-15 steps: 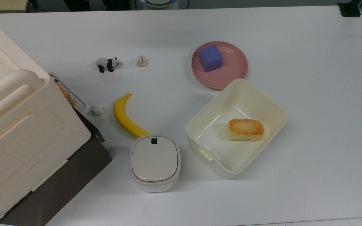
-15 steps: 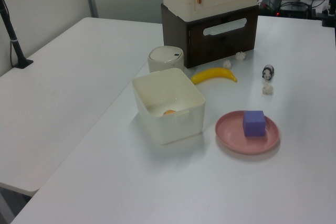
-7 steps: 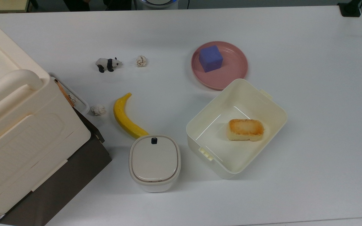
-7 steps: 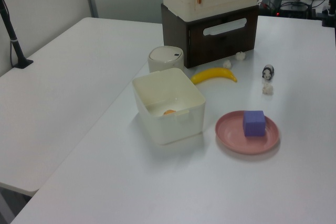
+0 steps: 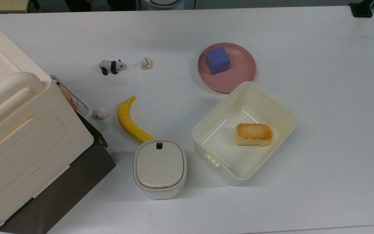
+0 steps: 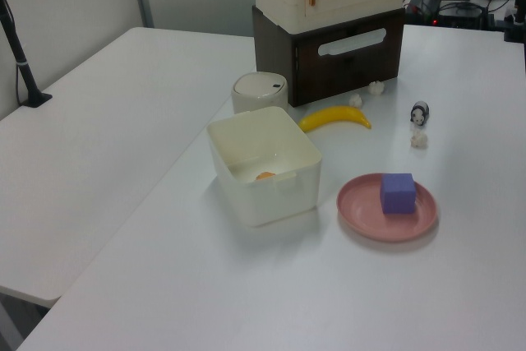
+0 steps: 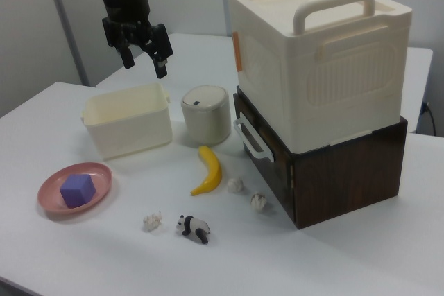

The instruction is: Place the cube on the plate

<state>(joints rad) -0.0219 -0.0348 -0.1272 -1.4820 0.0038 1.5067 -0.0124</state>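
Tub wall [image 6: 267, 182] half hides the bread [image 6: 265, 176]

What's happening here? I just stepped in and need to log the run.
The purple-blue cube already sits on the pink plate, nothing touching it. In the right view, the Panda's gripper hangs open and empty in the air above the cream tub, well away from the plate. The tub holds a piece of bread. A banana, a toy panda and a lidded cream container lie untouched on the white table.
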